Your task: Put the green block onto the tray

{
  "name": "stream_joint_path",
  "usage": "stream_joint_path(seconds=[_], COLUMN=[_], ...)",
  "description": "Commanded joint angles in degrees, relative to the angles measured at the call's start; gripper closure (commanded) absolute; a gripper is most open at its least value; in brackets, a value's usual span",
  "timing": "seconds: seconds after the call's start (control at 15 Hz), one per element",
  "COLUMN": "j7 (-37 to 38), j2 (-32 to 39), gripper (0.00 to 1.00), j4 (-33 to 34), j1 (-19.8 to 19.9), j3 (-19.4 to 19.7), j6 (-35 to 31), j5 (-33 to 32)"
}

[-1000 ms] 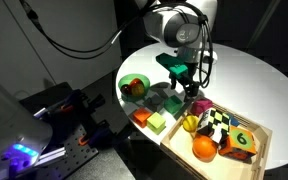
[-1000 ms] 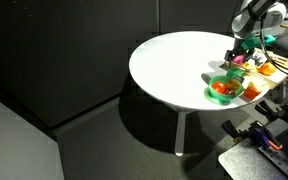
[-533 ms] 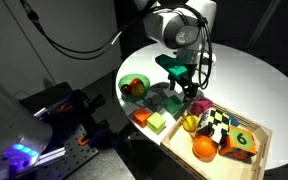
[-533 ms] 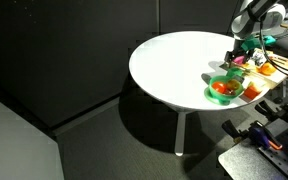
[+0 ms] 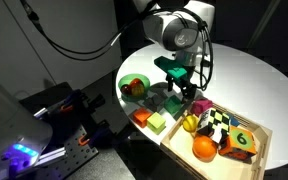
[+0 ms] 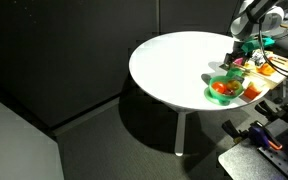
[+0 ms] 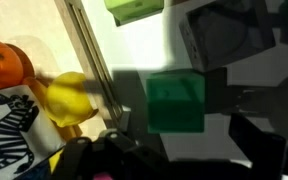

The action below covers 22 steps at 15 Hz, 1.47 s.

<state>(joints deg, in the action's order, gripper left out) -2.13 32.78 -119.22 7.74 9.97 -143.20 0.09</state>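
In the wrist view the green block (image 7: 174, 102), a plain medium-green cube, sits on the white table just ahead of my gripper (image 7: 179, 145). The gripper is open, its dark fingers hanging well above the table and holding nothing. The light-wood tray (image 7: 88, 55) lies left of the block, with its raised rim running between them. In an exterior view my gripper (image 5: 185, 90) hangs over the cluster of blocks beside the tray (image 5: 260, 150), and the arm leaves most of the green block there in view.
A lime cube (image 7: 134, 10) and a grey cube (image 7: 220, 36) lie beyond the green block. The tray holds an orange (image 5: 203, 148), a yellow piece (image 7: 68, 98), a checkered block (image 5: 216, 125) and an orange "6" block (image 5: 241, 141). A round green bowl (image 5: 134, 87) and an orange block (image 5: 142, 117) sit near the table edge.
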Motion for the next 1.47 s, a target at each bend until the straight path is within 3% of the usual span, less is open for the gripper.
stream_joint_path(seconds=[0.0, 1.13, 1.2, 1.27, 1.4], j7=[-2.14, -3.78, -3.72, -3.66, -3.64], j2=[0.87, 4.47, 4.74, 4.93, 5.00], gripper=[0.00, 0.00, 0.25, 0.26, 0.42], j4=[1.32, 3.66, 3.88, 4.08, 4.22], j1=[1.51, 1.40, 1.36, 1.32, 1.32], j3=[-1.20, -1.14, -1.11, -1.09, -1.15], j6=[0.75, -0.15, -0.09, 0.05, 0.34], j5=[-1.00, -2.02, -2.04, -2.06, -1.97])
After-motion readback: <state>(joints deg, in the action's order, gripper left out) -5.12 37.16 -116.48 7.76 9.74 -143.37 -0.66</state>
